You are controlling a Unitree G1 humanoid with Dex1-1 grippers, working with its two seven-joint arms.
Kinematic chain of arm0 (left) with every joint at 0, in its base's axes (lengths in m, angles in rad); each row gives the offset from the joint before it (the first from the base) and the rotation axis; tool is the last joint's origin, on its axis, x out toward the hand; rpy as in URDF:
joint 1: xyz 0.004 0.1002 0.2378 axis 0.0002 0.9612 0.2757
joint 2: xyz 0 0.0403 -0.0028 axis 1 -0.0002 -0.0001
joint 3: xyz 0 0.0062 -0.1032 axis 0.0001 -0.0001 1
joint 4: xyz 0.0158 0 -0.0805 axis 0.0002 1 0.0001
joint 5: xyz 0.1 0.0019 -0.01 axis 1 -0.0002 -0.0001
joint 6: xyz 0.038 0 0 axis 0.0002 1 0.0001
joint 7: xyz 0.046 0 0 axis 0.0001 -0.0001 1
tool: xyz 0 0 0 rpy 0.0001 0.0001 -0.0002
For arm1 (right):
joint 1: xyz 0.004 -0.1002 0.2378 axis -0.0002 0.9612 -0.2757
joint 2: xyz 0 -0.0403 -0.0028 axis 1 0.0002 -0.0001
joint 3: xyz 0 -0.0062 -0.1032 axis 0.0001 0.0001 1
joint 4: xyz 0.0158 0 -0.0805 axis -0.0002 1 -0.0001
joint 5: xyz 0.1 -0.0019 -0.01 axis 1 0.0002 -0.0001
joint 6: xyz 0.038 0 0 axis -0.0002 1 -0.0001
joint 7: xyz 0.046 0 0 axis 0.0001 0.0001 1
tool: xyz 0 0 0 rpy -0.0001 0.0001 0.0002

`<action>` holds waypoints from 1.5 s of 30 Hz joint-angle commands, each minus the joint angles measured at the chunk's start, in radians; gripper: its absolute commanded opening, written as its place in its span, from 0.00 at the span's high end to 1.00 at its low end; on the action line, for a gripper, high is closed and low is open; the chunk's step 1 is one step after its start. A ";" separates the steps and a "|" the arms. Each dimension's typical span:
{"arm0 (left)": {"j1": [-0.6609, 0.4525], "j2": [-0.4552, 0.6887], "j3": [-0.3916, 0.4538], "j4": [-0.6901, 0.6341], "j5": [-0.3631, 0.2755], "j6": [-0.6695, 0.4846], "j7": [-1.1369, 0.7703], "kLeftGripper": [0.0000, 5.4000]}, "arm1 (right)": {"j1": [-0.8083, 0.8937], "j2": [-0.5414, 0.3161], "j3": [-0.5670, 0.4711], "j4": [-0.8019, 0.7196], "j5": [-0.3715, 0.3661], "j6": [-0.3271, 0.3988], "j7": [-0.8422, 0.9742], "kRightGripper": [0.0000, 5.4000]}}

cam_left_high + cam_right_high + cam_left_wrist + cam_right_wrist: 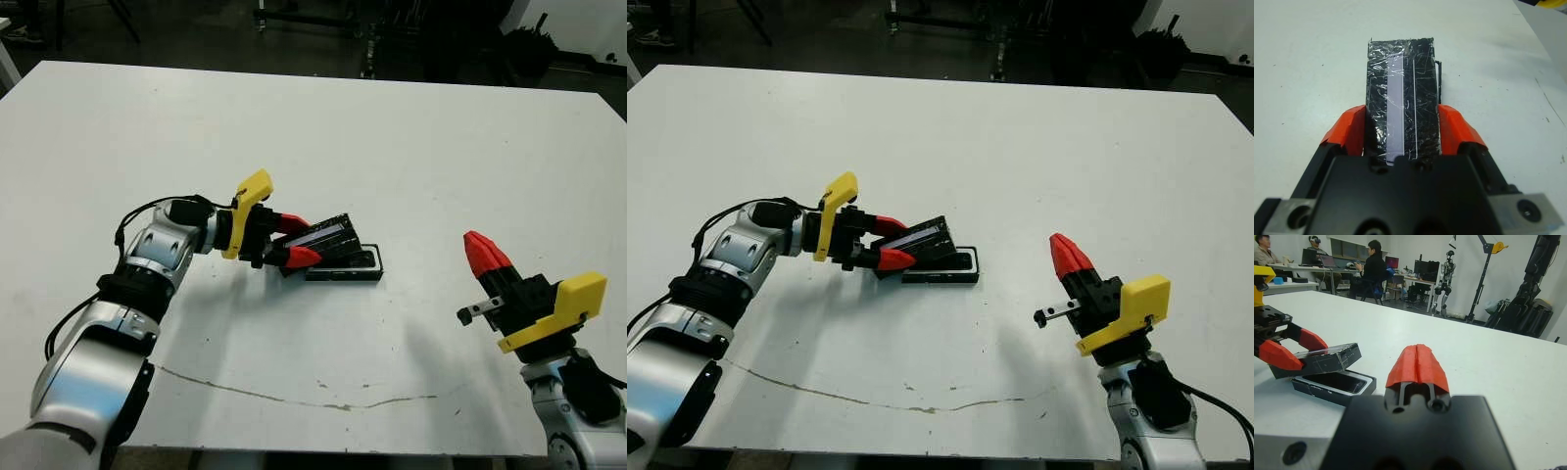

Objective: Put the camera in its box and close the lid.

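Spreading across most of both head views, the white table point(411, 147) carries only a small cluster of things near its middle. The left gripper point(292, 241) reaches in from the robot's left with its jaws clamped on the two long edges of the lid point(328, 237), which it holds tilted, the gripped end low and the far end lifted above the box point(364, 269) just under it. The right gripper point(487, 255) hangs well apart on the robot's right, its red fingers pressed together and holding nothing. In the right wrist view the box shows a glossy dark surface inside its walls, which is probably the camera point(1334, 381) already seated (though the gloss makes this hard to confirm). The risk from here seems to lie in the tilt and offset: if the lid comes down skewed, its low edge may catch a wall and push the light box across the table, since nothing braces it, or the lid may rest crooked on the rim rather than seat.
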 commanded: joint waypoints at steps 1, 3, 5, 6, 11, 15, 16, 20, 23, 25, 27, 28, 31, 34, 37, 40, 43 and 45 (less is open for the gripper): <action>0.003 -0.019 -0.023 0.028 0.020 0.001 -0.020 0.42 | 0.004 -0.009 -0.001 0.006 0.000 0.002 -0.002 1.00; 0.004 -0.021 -0.028 0.030 0.026 -0.014 -0.021 0.42 | 0.005 -0.008 -0.001 0.005 0.003 0.003 -0.002 1.00; 0.007 -0.023 -0.032 0.029 0.030 -0.017 -0.020 0.42 | 0.006 -0.008 -0.001 0.007 0.003 -0.003 0.000 1.00; 0.008 -0.023 -0.036 0.029 0.032 -0.015 -0.022 0.42 | 0.007 -0.009 -0.001 0.009 -0.001 -0.007 0.001 1.00; 0.016 -0.033 -0.043 0.046 0.035 -0.040 -0.033 0.42 | 0.013 -0.008 -0.008 0.013 0.016 -0.010 0.008 1.00; 0.024 -0.046 -0.047 0.079 0.042 -0.091 -0.029 0.42 | 0.014 -0.010 -0.012 0.018 0.029 -0.010 0.013 1.00; 0.024 -0.049 -0.047 0.089 0.042 -0.097 -0.030 0.42 | 0.015 -0.011 -0.012 0.019 0.027 -0.012 0.012 1.00; 0.024 -0.058 -0.056 0.104 0.050 -0.115 -0.030 0.42 | 0.020 -0.007 -0.011 0.008 0.020 0.002 -0.002 1.00; 0.026 -0.065 -0.057 0.110 0.050 -0.123 -0.033 0.42 | 0.022 -0.005 -0.009 0.012 0.019 -0.003 -0.001 1.00; 0.027 -0.072 -0.057 0.114 0.049 -0.106 -0.035 0.42 | 0.023 -0.006 -0.008 0.013 0.017 -0.005 0.000 1.00; 0.032 -0.078 -0.060 0.117 0.053 -0.113 -0.033 0.42 | 0.023 -0.006 -0.009 0.011 0.021 0.000 0.000 1.00; 0.035 -0.082 -0.062 0.120 0.055 -0.128 -0.034 0.42 | 0.023 -0.005 -0.009 0.012 0.023 0.001 0.000 1.00; 0.039 -0.089 -0.071 0.128 0.068 -0.173 -0.033 0.42 | 0.023 -0.004 -0.008 0.015 0.018 -0.004 -0.001 1.00; 0.036 -0.093 -0.076 0.132 0.073 -0.184 -0.035 0.42 | 0.024 -0.004 -0.006 0.009 0.010 0.001 -0.008 1.00; 0.039 -0.096 -0.076 0.127 0.067 -0.175 -0.036 0.42 | 0.025 -0.004 -0.005 0.013 0.012 -0.002 -0.007 1.00; 0.041 -0.098 -0.078 0.118 0.064 -0.165 -0.041 0.42 | 0.024 -0.005 -0.005 0.016 0.011 -0.003 -0.006 1.00; 0.046 -0.096 -0.080 0.102 0.062 -0.156 -0.041 0.42 | 0.024 -0.004 -0.004 0.018 0.013 -0.004 -0.006 1.00; 0.047 -0.093 -0.081 0.091 0.060 -0.143 -0.044 0.42 | 0.022 -0.003 -0.005 0.022 0.018 -0.005 -0.002 1.00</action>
